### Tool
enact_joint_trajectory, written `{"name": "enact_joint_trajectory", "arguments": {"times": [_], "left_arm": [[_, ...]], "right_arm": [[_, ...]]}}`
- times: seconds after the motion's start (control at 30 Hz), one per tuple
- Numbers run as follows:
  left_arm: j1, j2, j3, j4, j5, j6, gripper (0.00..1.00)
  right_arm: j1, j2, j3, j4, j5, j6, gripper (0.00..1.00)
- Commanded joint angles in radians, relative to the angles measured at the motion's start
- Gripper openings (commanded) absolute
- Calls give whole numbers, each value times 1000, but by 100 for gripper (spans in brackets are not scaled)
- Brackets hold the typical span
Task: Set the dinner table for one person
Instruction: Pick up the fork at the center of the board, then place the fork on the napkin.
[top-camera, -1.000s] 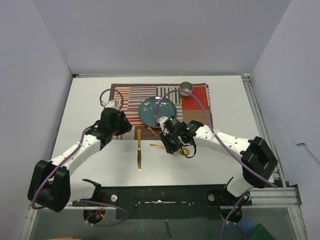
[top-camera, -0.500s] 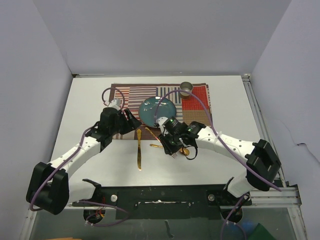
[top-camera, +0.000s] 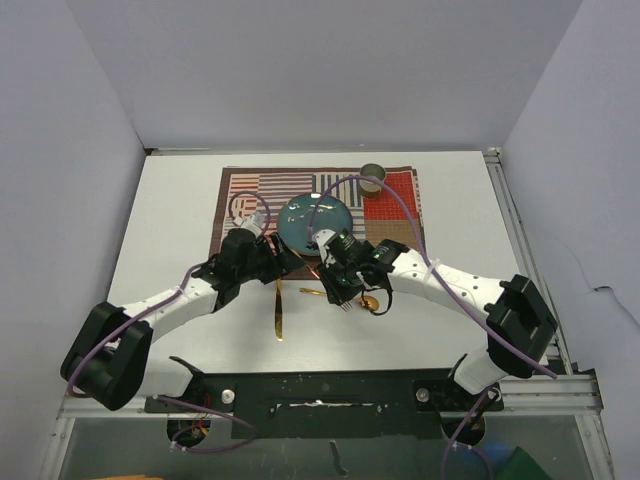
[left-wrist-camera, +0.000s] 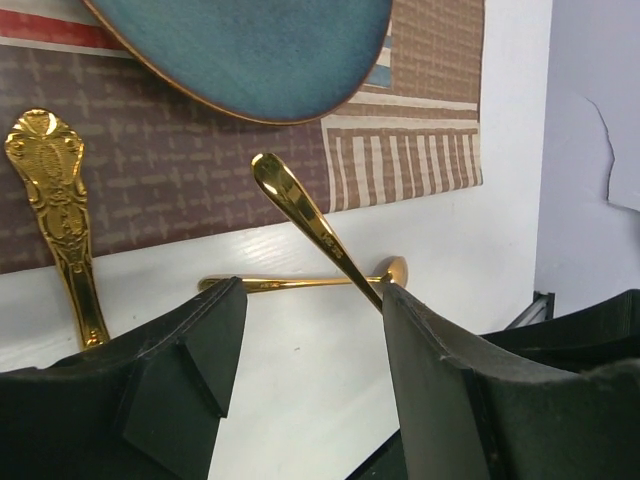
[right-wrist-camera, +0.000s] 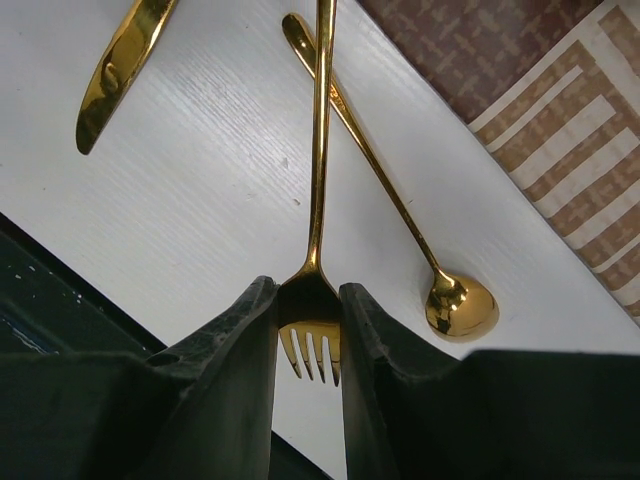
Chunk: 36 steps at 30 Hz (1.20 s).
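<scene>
The dinner table (top-camera: 175, 210) is a white tabletop carrying a striped placemat (top-camera: 250, 195) with a teal plate (top-camera: 312, 222) on it. My right gripper (top-camera: 338, 288) is shut on the head of a gold fork (right-wrist-camera: 320, 150), with the tines between its fingers (right-wrist-camera: 240, 360) and the handle pointing towards the plate. My left gripper (top-camera: 293, 263) is open just left of that handle; in the left wrist view the fork handle (left-wrist-camera: 300, 212) slants to the right finger (left-wrist-camera: 440, 380). A gold spoon (right-wrist-camera: 455, 305) and a gold knife (top-camera: 278, 305) lie on the table.
A small metal cup (top-camera: 372, 177) stands on the placemat's far right part. The knife handle (left-wrist-camera: 60, 210) overlaps the placemat edge (left-wrist-camera: 200, 190) near the plate (left-wrist-camera: 250, 50). The spoon (left-wrist-camera: 300, 283) lies across under the fork. Walls enclose the table on three sides.
My left arm has swung right, bringing its open gripper from the placemat's left edge to the fork handle. The right gripper still holds the fork, nearly in place.
</scene>
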Motion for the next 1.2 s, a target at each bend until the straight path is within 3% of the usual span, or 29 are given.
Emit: {"name": "enact_joint_trajectory", "arguments": {"times": [0.0, 0.17, 0.3, 0.43, 0.5, 0.53, 0.97, 1.17], "left_arm": [[-25, 14, 7, 119, -7, -33, 56], [-75, 74, -37, 273, -25, -111, 56], [-127, 147, -33, 368, -41, -149, 47], [-164, 204, -10, 382, -60, -161, 24], [-169, 217, -11, 405, -65, -171, 5], [-172, 221, -14, 417, -67, -178, 0], [-190, 172, -4, 381, -103, -171, 0], [-136, 43, 7, 266, -146, -131, 0]], "right_arm": [[-9, 0, 40, 55, -3, -2, 0], [-13, 8, 19, 65, -12, 1, 0], [-14, -2, -7, 71, -16, 7, 0], [-17, -20, -24, 71, -13, 8, 0], [-20, -29, -30, 71, -12, 8, 0], [-21, -33, -32, 70, -13, 8, 0], [-32, -27, -61, 78, -15, 6, 0], [-32, -32, -78, 81, -20, 9, 10]]}}
